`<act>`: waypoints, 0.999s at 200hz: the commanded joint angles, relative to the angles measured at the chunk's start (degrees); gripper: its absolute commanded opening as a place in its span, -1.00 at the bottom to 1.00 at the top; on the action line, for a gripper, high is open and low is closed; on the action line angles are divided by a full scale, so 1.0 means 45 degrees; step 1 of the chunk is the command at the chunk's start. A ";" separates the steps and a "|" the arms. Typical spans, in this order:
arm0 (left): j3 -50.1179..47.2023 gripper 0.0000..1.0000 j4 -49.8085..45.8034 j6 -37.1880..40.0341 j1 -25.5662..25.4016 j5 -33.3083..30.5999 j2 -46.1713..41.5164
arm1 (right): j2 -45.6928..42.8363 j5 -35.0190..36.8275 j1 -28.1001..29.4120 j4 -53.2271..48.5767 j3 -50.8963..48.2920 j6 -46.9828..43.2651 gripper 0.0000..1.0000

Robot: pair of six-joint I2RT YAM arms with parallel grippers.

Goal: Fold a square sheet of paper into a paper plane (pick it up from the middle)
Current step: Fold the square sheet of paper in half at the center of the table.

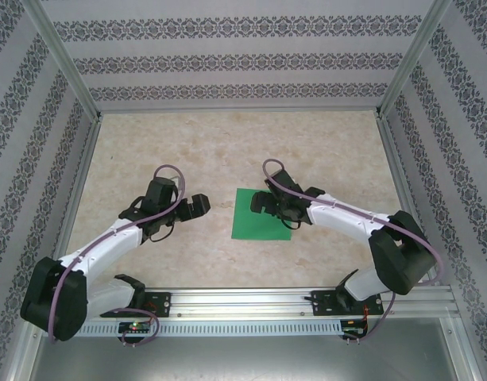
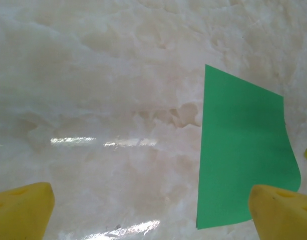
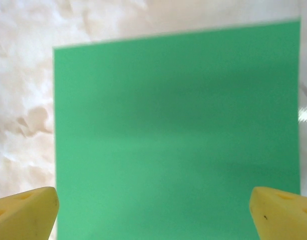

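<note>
Bright, even light, white glare streaks on the marble table, perhaps slight blur across the green sheet

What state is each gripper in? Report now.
Left gripper: open, holding nothing, beside the square sheet of paper.
Right gripper: open, holding nothing, over the sheet.

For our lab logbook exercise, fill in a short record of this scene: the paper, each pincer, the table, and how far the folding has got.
paper: green square, lying flat, no folds
left pincer: open, to the left of the paper, apart from it
right pincer: open, over the paper, holding nothing
table: pale marbled top
stage: folding not yet begun
</note>
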 commanded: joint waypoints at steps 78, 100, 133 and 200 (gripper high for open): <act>0.0780 1.00 0.0418 0.0887 -0.0116 -0.1139 0.1216 | 0.4741 -0.2393 0.0135 -0.0967 0.3685 -0.1658 0.84; 0.0907 1.00 0.0198 0.1094 -0.0106 -0.1438 0.1220 | 0.5688 -0.2534 0.0229 -0.1015 0.4408 -0.1645 0.82; 0.1037 1.00 0.0133 0.1222 -0.0122 -0.1560 0.1305 | 0.6625 -0.2692 0.0206 -0.0965 0.5123 -0.1605 0.82; 0.1082 1.00 0.1290 0.1000 -0.0121 -0.0997 0.1634 | 0.4711 0.2191 0.1212 -0.3941 0.6351 -0.2151 0.96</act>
